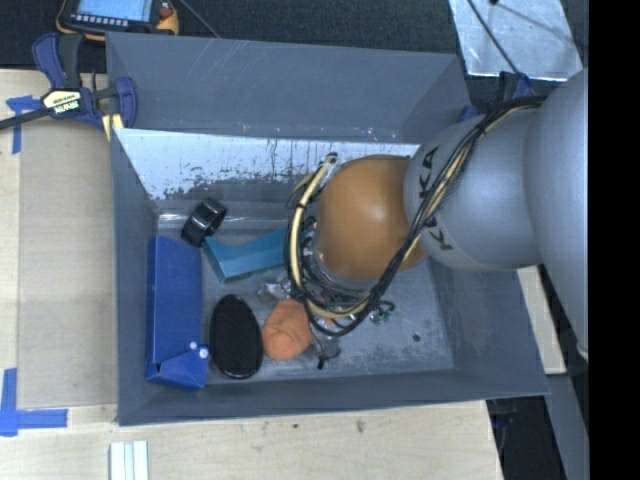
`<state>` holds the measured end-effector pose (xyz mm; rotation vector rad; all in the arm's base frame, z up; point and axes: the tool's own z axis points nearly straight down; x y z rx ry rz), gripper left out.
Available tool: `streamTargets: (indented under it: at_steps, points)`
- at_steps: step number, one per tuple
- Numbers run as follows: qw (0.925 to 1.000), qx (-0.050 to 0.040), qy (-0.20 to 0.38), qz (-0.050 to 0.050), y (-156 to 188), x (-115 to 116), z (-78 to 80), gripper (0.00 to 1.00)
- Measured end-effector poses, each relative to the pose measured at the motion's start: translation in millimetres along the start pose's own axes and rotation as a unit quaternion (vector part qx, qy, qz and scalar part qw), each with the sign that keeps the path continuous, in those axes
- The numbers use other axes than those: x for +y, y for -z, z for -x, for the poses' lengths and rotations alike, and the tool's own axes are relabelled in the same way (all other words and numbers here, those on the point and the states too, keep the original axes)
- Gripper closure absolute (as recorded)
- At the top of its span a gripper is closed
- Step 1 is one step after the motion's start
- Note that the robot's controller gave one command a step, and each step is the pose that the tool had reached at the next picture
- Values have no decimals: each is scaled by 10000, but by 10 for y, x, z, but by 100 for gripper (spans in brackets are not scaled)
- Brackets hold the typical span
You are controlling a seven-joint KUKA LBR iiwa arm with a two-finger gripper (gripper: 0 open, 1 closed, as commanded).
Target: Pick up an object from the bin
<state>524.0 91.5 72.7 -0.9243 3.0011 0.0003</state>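
Reaching into bin [300,400], 1 orange lump [283,334] just left of gripper [322,346], grip state untellable; next, centring and closing

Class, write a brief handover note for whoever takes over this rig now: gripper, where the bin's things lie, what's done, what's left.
Gripper: low in the middle of the bin, beside the orange lump; nothing seen held.
Things: black oval left of the lump, long blue box along the left wall, teal block and small black piece behind.
Done: arm is down in the bin.
Left: grasp and lift one thing.
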Motion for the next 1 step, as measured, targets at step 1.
streamTargets:
  at_steps: [1]
  points:
    - [9982, -2, 606, 5, -21, -395, 60, 0]
